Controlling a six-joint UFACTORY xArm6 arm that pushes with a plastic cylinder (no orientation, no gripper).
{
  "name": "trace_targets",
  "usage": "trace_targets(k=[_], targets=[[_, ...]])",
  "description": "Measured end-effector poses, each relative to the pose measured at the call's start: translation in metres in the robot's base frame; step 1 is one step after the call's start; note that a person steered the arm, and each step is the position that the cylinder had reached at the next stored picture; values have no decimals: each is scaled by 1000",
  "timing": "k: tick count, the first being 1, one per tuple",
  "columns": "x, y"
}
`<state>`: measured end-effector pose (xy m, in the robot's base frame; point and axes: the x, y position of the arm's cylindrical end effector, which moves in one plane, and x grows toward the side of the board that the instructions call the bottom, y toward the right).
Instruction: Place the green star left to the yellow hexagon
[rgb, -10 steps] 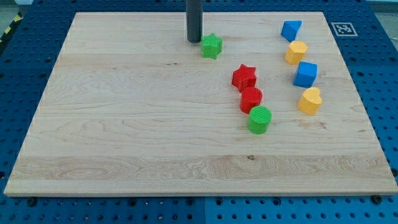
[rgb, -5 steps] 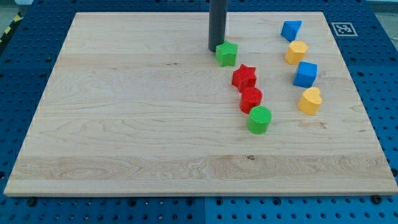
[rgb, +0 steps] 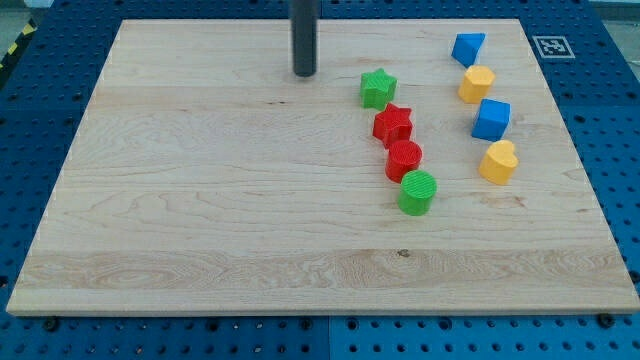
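The green star (rgb: 378, 88) lies on the wooden board (rgb: 200, 200), touching the top of the red star (rgb: 393, 124). The yellow hexagon (rgb: 477, 83) sits to its right, with a gap between them. My tip (rgb: 304, 73) rests on the board to the left of the green star and a little above it in the view, clearly apart from it.
A red cylinder (rgb: 404, 159) and a green cylinder (rgb: 417, 192) continue the line below the red star. A blue triangle (rgb: 467, 47), a blue cube (rgb: 491, 119) and a yellow heart (rgb: 498, 162) stand in the column at the view's right.
The green star was pushed right and slightly down until it met the red star. My tip followed it right, then pulled back to the left, away from it.
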<state>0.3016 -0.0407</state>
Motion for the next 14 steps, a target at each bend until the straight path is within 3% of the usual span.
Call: trace_targets(k=[2, 3, 7, 12, 14], targets=[[13, 6], [40, 24], [42, 26], [42, 113], [42, 86]])
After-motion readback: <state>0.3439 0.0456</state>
